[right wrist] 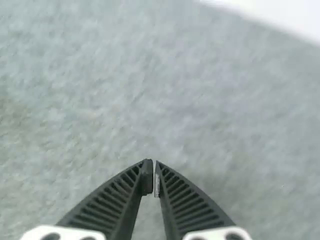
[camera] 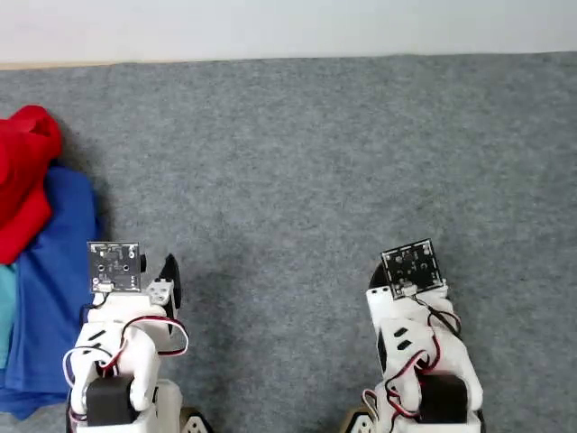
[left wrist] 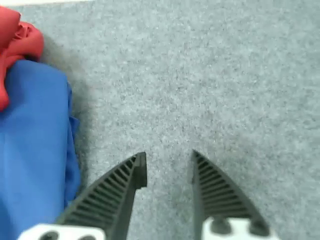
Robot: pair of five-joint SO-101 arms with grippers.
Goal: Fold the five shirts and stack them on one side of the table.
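1. At the far left edge of the grey table [camera: 315, 153] lies a pile of clothes. A crumpled red shirt [camera: 22, 171] rests partly on a flatter blue shirt [camera: 59, 271], and a strip of teal cloth [camera: 4, 316] touches the blue one.
2. The left gripper [left wrist: 169, 156] hangs just beside the blue shirt, its jaws parted and holding nothing.
3. The right gripper [right wrist: 151, 170] is well apart from the pile, its jaws almost touching and gripping nothing.

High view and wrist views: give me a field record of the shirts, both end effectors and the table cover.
surface: grey mat
shirts: red shirt bunched, overlapping blue shirt; teal cloth at the edge beside it
location: robot's left side of table
left end effector: open, empty, above mat beside blue shirt
right end effector: shut, empty, above mat
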